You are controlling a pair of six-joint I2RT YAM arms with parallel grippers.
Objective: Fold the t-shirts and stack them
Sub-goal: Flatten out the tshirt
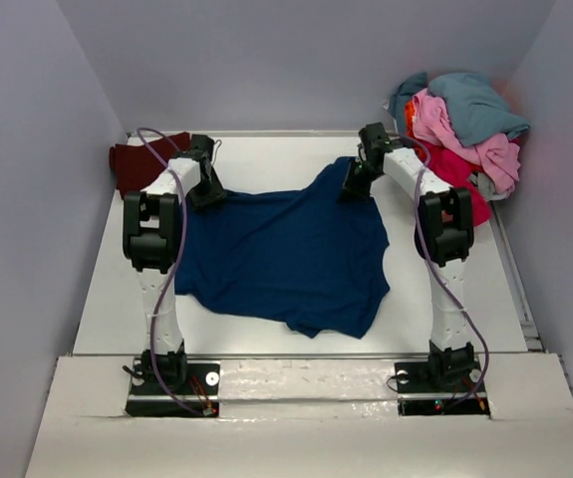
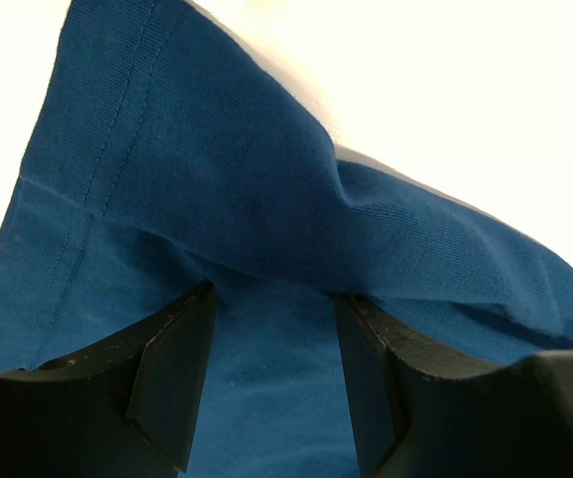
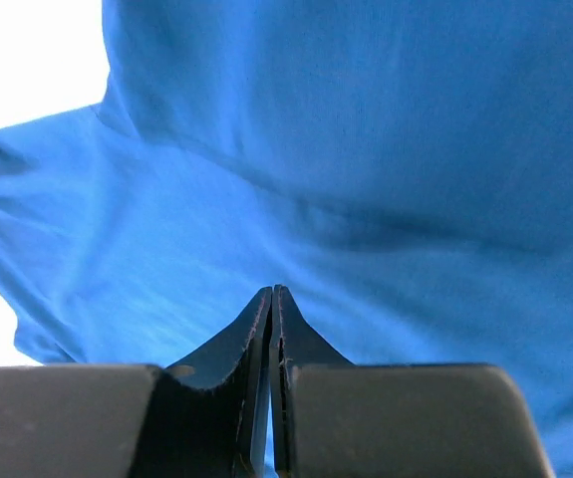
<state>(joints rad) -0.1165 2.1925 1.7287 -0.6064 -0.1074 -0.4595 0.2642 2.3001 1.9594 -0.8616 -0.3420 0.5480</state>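
We start with the white table (image 1: pixel 266 149), most of its middle taken up by the navy blue t-shirt (image 1: pixel 286 249), which lies spread out, wrinkled and not quite square, with its near hem bunched and no fold made in it yet. By our reading the task is at an early stage: this shirt is only being laid out or taken up for its first fold. Next in size is the heap of unfolded t-shirts (image 1: pixel 460 129) at the far right corner, teal on top, pink and red beneath and a bit of orange showing, all waiting their turn. At the far left corner lies the dark maroon t-shirt (image 1: pixel 137 159), half hidden behind the left arm; we cannot tell whether it is properly folded, though it may be the start of the stack. Smallest are the pincers, both at the far edge of the navy shirt. The left gripper (image 1: pixel 209 194) stands with its jaws apart, astride a ridge of cloth near a seam but not closed on it. The right gripper (image 1: pixel 351 184) is clamped tight, but the cloth lies beneath its tips, so we judge it holds nothing. Nothing blocks the middle; the heap crowds the right arm.
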